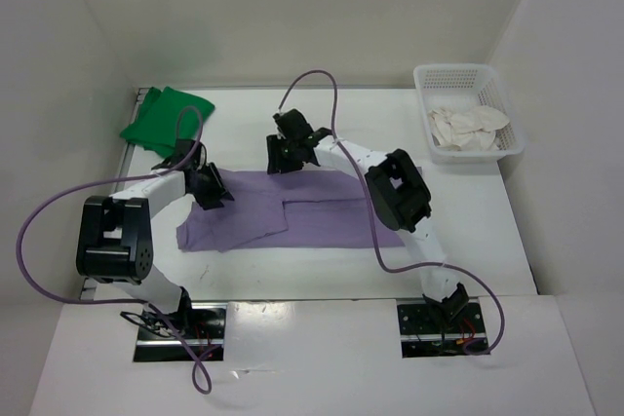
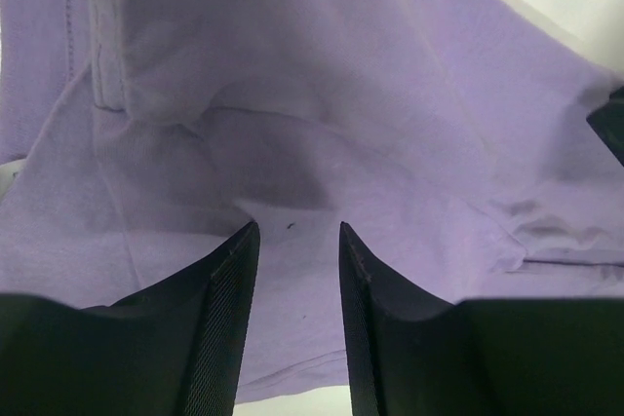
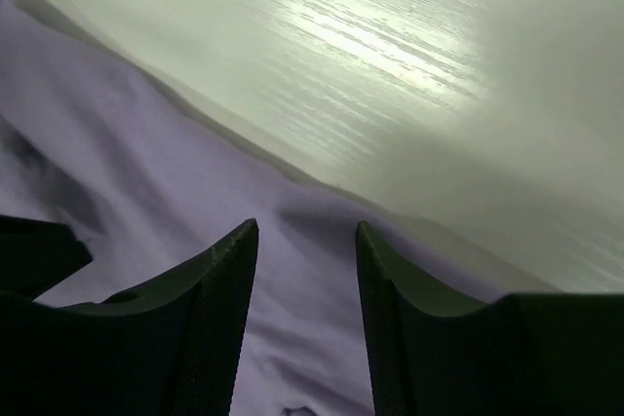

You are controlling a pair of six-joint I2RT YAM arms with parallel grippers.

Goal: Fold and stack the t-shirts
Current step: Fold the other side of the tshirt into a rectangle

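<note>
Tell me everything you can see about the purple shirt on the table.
The lavender shirt is soft, thin-looking cloth with stitched seams. It lies flat on the white table, spread sideways as a long strip, lightly wrinkled, with one layer folded over near the middle. The left gripper is low over its left end and the right gripper is at its far edge, both with jaws apart. Whether either touches the cloth is unclear.
</note>
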